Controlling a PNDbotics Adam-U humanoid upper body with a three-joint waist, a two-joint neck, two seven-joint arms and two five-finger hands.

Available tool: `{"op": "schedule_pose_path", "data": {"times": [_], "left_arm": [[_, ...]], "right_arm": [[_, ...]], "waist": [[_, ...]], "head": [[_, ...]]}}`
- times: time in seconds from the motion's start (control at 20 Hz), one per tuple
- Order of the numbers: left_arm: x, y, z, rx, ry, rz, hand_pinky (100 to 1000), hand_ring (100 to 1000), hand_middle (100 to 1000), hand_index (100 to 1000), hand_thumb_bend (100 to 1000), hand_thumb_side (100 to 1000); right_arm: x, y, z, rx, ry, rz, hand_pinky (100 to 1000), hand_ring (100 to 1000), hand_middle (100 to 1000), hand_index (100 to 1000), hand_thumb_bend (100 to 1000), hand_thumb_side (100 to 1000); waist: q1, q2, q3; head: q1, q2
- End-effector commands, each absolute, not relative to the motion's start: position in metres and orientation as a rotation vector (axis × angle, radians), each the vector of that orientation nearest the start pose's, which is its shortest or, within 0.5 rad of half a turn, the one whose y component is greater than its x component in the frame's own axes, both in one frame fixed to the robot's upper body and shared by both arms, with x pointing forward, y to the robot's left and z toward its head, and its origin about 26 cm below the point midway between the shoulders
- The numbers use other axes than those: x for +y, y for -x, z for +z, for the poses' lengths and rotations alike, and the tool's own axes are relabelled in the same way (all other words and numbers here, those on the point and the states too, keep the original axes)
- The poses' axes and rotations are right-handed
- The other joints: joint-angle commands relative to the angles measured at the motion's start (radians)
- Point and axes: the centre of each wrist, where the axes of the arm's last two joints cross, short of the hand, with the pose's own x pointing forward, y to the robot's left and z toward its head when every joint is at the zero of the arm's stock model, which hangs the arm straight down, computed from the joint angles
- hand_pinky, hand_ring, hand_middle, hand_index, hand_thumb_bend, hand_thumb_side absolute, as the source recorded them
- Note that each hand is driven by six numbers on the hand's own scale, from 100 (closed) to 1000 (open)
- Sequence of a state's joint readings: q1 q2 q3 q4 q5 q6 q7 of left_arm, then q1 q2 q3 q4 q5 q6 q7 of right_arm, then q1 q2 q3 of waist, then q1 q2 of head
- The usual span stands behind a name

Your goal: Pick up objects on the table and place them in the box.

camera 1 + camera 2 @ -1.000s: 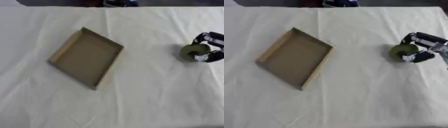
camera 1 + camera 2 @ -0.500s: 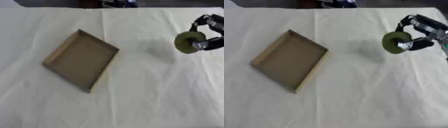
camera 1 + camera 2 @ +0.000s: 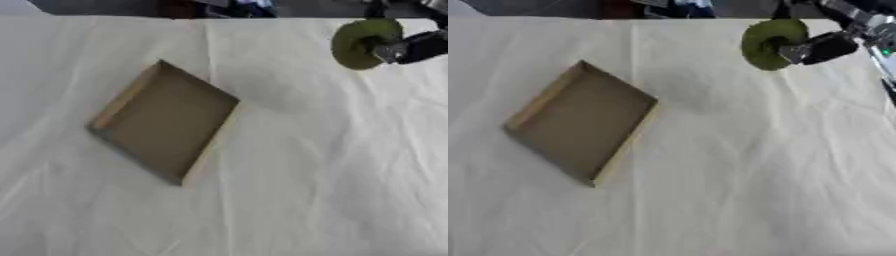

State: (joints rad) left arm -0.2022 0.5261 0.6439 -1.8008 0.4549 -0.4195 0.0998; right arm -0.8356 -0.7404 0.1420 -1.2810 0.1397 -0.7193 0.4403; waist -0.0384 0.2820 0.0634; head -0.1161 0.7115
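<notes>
In the left eye view the right hand [image 3: 411, 42] came in from the upper right corner, up off the table, its fingers pinched on a round olive-green object [image 3: 360, 42]. The green thing hung clear above the white tablecloth [image 3: 306, 190], near the far edge, and threw a soft shadow on the cloth below and to its left. The shallow brown box [image 3: 166, 127] lay open on the cloth, turned askew like a diamond, well apart from the hand, with nothing showing inside it.

In the right eye view, same story: the green disc-like object sat between the dark fingers [image 3: 824, 46], silver showing at the wrist by the top right edge. The box rested left of centre. The left hand showed in neither view.
</notes>
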Motion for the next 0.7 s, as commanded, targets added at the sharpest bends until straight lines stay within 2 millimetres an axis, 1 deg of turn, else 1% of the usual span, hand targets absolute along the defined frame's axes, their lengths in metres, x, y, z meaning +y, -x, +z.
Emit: {"op": "schedule_pose_path", "data": {"times": [0.05, 0.1, 0.15, 0.25, 0.35, 0.45, 0.7], "left_arm": [[0.466, -0.249, 0.236, 3.443, 0.723, -0.390, 867, 869, 690, 825, 100, 596], [0.466, -0.249, 0.236, 3.444, 0.720, -0.389, 867, 869, 690, 826, 100, 595], [0.465, -0.250, 0.236, 3.446, 0.714, -0.388, 867, 869, 690, 826, 100, 595], [0.465, -0.251, 0.235, 3.447, 0.706, -0.387, 868, 869, 690, 825, 100, 595], [0.465, -0.252, 0.234, 3.449, 0.699, -0.388, 868, 869, 690, 825, 100, 595], [0.465, -0.252, 0.234, 3.451, 0.691, -0.391, 869, 869, 691, 825, 100, 595], [0.464, -0.253, 0.234, 3.452, 0.675, -0.391, 870, 869, 691, 825, 100, 594]], "right_arm": [[-0.315, -0.423, 0.300, 2.709, -0.463, -1.977, 617, 529, 342, 493, 100, 122], [-0.303, -0.425, 0.301, 2.708, -0.424, -1.960, 615, 530, 344, 494, 100, 113], [-0.281, -0.429, 0.302, 2.704, -0.365, -1.941, 614, 530, 344, 494, 100, 110], [-0.248, -0.431, 0.303, 2.695, -0.295, -1.929, 613, 532, 346, 496, 100, 110], [-0.222, -0.433, 0.298, 2.690, -0.256, -1.940, 615, 534, 348, 499, 100, 117], [-0.200, -0.434, 0.290, 2.693, -0.238, -1.952, 611, 533, 346, 497, 100, 123], [-0.161, -0.438, 0.262, 2.693, -0.240, -2.011, 610, 532, 340, 493, 100, 143]], "waist": [[0.004, -0.022, 0.002], [0.005, -0.022, 0.004], [0.007, -0.022, 0.006], [0.010, -0.019, 0.010], [0.011, -0.016, 0.014], [0.011, -0.012, 0.018], [0.011, -0.004, 0.030]], "head": [[-0.003, 0.002], [-0.006, 0.002], [-0.010, 0.003], [-0.015, 0.003], [-0.018, 0.002], [-0.021, 0.001], [-0.032, -0.001]]}}
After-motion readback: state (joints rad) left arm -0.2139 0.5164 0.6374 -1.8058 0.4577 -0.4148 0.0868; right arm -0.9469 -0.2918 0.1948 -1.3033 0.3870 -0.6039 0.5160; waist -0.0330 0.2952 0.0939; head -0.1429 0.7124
